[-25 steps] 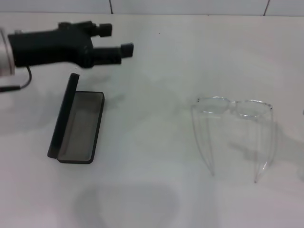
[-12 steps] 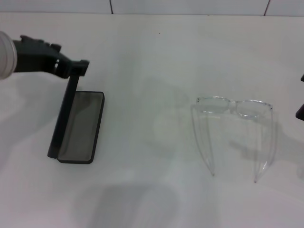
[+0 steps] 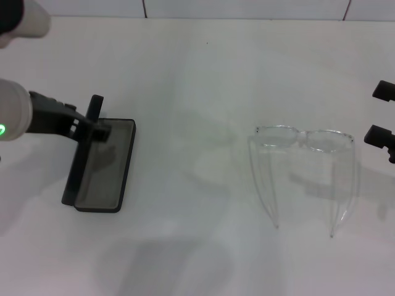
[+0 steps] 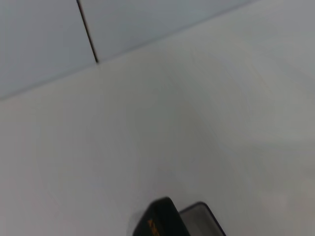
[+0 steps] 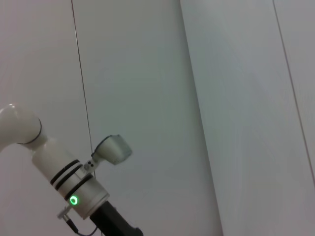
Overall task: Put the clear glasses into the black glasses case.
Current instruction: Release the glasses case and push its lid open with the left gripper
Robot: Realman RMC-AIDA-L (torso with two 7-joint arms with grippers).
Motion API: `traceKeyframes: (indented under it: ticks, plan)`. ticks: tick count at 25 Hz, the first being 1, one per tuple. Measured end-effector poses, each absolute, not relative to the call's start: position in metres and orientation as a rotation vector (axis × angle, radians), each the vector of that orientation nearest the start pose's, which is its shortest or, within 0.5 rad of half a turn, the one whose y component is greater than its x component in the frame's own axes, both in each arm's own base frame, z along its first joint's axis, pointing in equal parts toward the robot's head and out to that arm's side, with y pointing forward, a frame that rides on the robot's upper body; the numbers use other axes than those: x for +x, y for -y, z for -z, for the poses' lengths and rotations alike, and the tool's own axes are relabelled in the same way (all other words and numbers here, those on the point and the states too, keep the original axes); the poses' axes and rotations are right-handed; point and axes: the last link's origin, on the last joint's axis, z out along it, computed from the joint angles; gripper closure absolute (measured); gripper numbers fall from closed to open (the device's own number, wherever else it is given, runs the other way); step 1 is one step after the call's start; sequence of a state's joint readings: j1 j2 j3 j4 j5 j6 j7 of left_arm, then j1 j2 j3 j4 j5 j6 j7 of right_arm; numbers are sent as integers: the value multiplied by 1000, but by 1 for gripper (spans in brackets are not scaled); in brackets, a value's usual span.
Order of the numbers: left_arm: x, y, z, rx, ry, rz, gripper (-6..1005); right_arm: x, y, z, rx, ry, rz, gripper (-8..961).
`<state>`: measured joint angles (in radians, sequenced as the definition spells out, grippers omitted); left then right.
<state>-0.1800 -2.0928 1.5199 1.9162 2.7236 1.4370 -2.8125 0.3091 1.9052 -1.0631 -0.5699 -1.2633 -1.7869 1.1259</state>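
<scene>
The clear glasses (image 3: 302, 139) lie on the white table (image 3: 197, 80) right of centre, arms unfolded and pointing toward me. The black glasses case (image 3: 103, 165) lies open at the left, grey lining showing and lid (image 3: 83, 151) standing up along its left side. My left gripper (image 3: 100, 129) hovers at the case's far end, close to the lid's top. The left wrist view catches a corner of the case (image 4: 161, 220) with orange lettering. My right gripper (image 3: 381, 113) is at the right edge, just right of the glasses' front, open and holding nothing.
A tiled wall (image 3: 247, 7) runs along the table's far edge. The right wrist view shows that wall and the left arm (image 5: 66, 183) with a green light.
The left gripper has swung from behind the case toward me, down to the case's far end. The right gripper has come into view at the right edge, beside the glasses.
</scene>
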Motion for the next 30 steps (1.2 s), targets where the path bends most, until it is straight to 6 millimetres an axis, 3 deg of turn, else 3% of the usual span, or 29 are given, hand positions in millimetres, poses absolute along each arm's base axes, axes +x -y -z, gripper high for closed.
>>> traceKeyframes:
  ticks: [6, 24, 30]
  plan:
    - [-199, -308, -38, -2232, 999, -308, 287, 273, -279, -64, -2535, -294, -1198, 84]
    - [-210, -317, -22, -2212, 1003, -459, 309, 276, -277, -63, -2522, -294, -1185, 83]
    - [-209, -317, -22, -2213, 995, -459, 516, 277, -276, -63, -2522, -294, -1189, 84]
